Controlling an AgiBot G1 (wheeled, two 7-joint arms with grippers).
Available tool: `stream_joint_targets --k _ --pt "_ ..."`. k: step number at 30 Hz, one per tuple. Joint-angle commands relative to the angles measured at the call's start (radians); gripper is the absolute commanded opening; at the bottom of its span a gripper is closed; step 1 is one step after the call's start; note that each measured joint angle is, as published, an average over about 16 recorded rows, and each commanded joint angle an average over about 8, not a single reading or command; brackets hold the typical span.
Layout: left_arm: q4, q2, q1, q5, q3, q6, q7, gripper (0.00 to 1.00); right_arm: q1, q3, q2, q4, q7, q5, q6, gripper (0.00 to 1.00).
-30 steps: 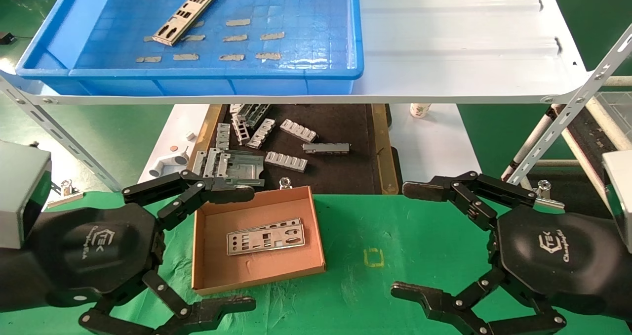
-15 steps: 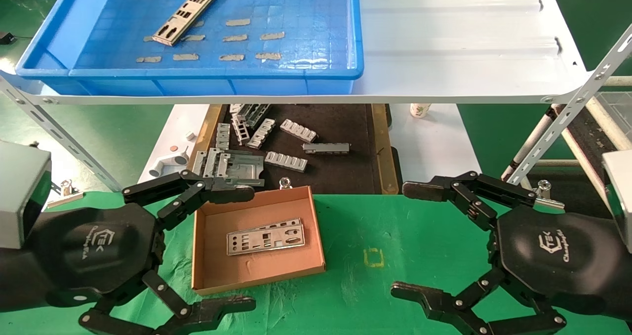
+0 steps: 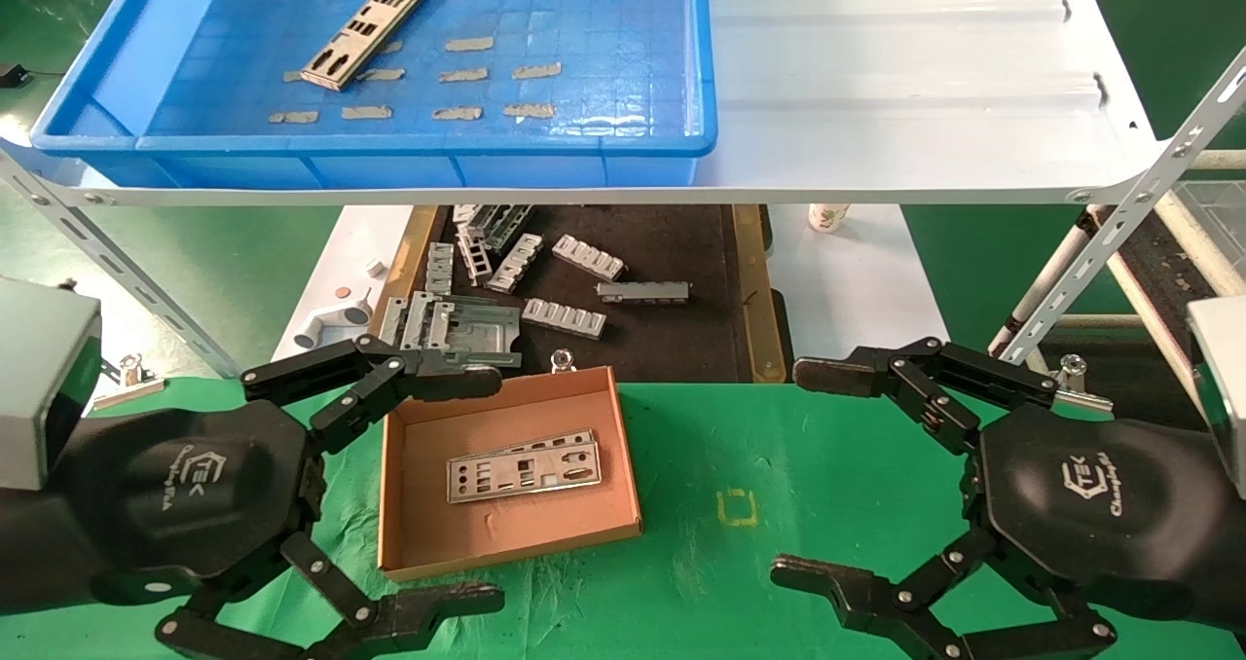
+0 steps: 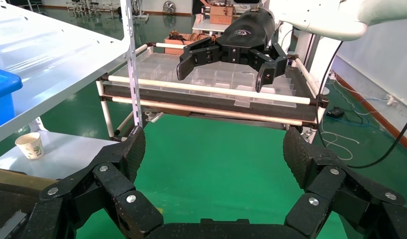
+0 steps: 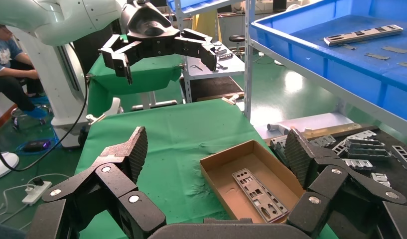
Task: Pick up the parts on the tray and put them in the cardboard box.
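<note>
Over the green surface [image 3: 779, 465], both tools, left [image 3: 428, 490] and right [image 3: 837, 475], hang released beside the cardboard box [image 3: 409, 553] (two plates [image 3: 523, 467] inside).

Tray's [image 3: 419, 144] far edge cropped

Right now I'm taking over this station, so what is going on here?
A robot is moving metal plates from the blue tray into the cardboard box. One plate lies in the tray; plates lie in the box. Neither gripper holds anything: the left gripper hangs open beside the box, the right gripper open over the green mat.
</note>
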Motion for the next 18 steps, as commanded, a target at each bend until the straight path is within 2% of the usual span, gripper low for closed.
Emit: stream_joint_targets --k 1,18 --pt "0.0 0.0 0.0 0.0 0.0 0.0 0.0 1.0 0.0 0.0 0.0 0.0 0.0 0.0 0.0 1.0" --pt "0.0 0.0 0.0 0.0 0.0 0.0 0.0 1.0 0.0 0.0 0.0 0.0 0.0 0.0 0.0 1.0"
